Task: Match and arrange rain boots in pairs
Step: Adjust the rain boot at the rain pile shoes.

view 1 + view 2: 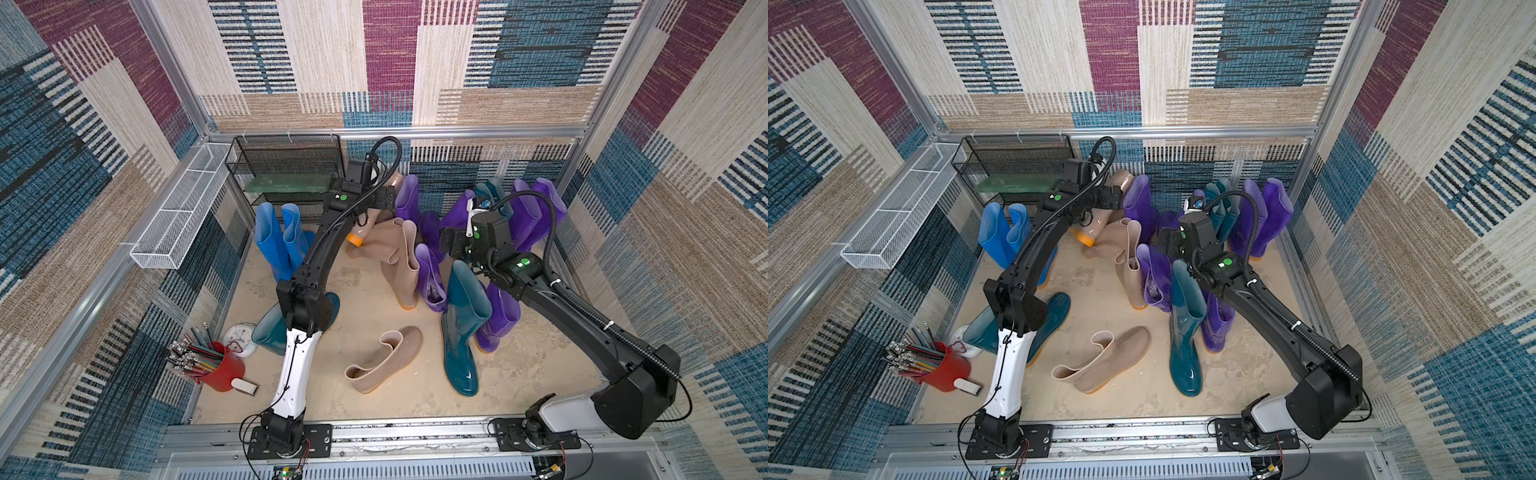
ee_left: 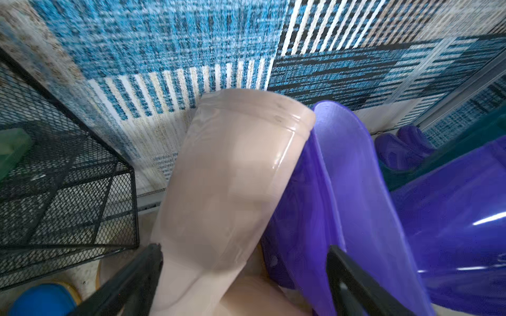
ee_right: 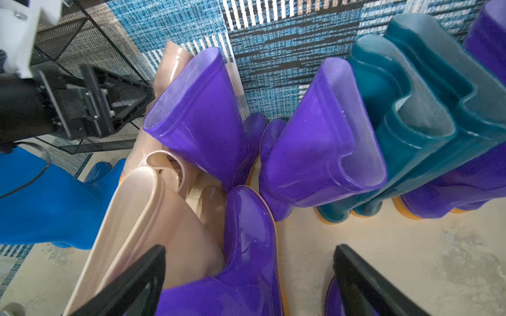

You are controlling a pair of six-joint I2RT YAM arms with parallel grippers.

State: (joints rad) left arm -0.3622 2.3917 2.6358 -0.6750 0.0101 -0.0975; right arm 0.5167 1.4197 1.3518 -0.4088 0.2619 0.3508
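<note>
At the tabletop's far edge, left end effector (image 2: 244,247) released before a leaning beige boot (image 2: 232,169).
Jaws stand wide, clenching nothing; the shaft starts just beside one finger and its long axis runs ahead to 12 o'clock, cuff toward the back wall (image 2: 191,41), a purple boot (image 2: 342,177) touching it at 3 o'clock. Right end effector (image 3: 249,247), also released, sits farther off; the left one is nearer.
</note>
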